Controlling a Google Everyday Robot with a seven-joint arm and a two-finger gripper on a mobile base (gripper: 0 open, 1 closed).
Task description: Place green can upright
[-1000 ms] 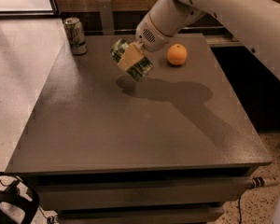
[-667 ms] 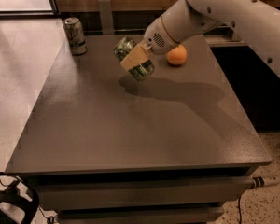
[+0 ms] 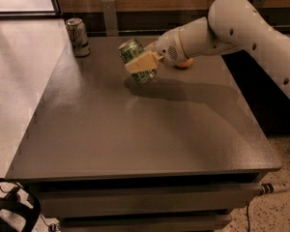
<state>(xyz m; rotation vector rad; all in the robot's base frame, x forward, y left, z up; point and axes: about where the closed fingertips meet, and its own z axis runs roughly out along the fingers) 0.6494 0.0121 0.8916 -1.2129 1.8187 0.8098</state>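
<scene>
The green can (image 3: pixel 133 52), dark green and white with a silver top, is held tilted a little above the far middle of the grey table (image 3: pixel 135 129). My gripper (image 3: pixel 141 62) is shut on the green can around its middle, with a tan finger (image 3: pixel 144 62) across its side. The can's top leans to the upper left. Its bottom end hangs just over the table, above its shadow. The white arm (image 3: pixel 241 28) reaches in from the upper right.
A silver-grey can (image 3: pixel 78 36) with a pale label stands upright at the table's far left corner. An orange fruit (image 3: pixel 184 64) lies behind the arm's wrist, mostly hidden. Pale floor lies to the left and a wooden wall is behind.
The arm has lowered and swung so the wrist now covers most of the orange fruit. The green can stays held, tilted, near the same spot, turned slightly more upright.
</scene>
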